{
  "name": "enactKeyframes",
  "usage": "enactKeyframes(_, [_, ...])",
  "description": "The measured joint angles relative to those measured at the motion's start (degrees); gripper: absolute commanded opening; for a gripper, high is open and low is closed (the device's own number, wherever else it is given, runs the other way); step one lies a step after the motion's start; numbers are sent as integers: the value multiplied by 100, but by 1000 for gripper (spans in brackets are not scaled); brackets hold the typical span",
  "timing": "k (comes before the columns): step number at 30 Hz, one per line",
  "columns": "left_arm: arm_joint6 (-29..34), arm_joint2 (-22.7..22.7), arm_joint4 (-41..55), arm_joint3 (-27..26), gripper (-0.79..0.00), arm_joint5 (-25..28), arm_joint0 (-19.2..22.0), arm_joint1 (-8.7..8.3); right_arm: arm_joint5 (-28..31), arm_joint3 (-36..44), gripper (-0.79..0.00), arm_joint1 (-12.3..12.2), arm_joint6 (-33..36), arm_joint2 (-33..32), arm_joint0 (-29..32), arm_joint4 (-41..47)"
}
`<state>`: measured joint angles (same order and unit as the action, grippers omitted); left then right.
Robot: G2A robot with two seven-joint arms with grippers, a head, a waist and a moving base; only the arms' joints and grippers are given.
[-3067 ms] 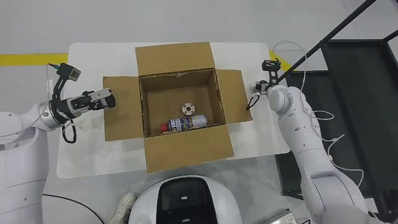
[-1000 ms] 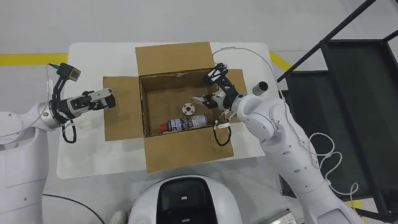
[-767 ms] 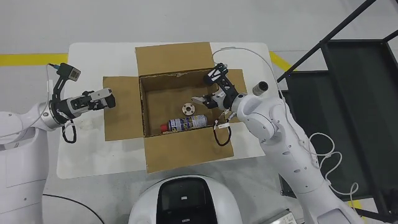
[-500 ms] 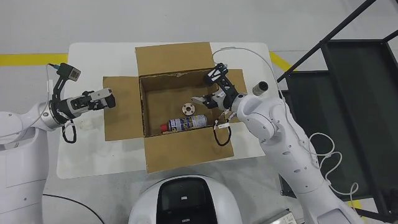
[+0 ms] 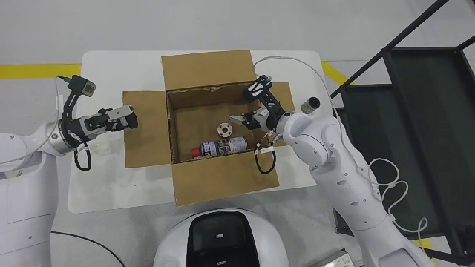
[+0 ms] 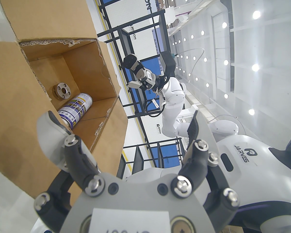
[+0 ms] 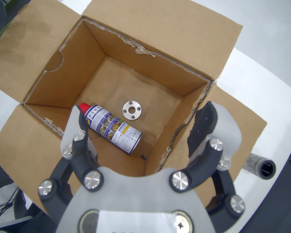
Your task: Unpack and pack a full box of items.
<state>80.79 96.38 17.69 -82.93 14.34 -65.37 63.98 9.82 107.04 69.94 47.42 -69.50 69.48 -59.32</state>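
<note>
Hovering over box (image 5: 208,68) interior, right end effector (image 5: 239,116) spread.

1. I see a white table (image 5: 111,74) carrying everything.
2. An open cardboard box (image 5: 208,67) sits on its middle, with the flaps spread outward.
3. A metal cylinder (image 5: 310,104) stands upright on the tabletop just beside the box's right flap.

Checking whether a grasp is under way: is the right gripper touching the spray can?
Apart. Left wrist view shows the right gripper above the box rim, the spray can on the floor inside.
</note>
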Motion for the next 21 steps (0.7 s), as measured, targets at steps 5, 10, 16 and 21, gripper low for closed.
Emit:
enactKeyframes(5, [0,0,0,0,0,0,0,0,0,0,0,0,0,0,0,0])
enactKeyframes(10, [0,0,0,0,0,0,0,0,0,0,0,0,0,0,0,0])
enactKeyframes(16, [0,0,0,0,0,0,0,0,0,0,0,0,0,0,0,0])
enactKeyframes(21, [0,0,0,0,0,0,0,0,-88,-75,0,17,-17,44,0,108])
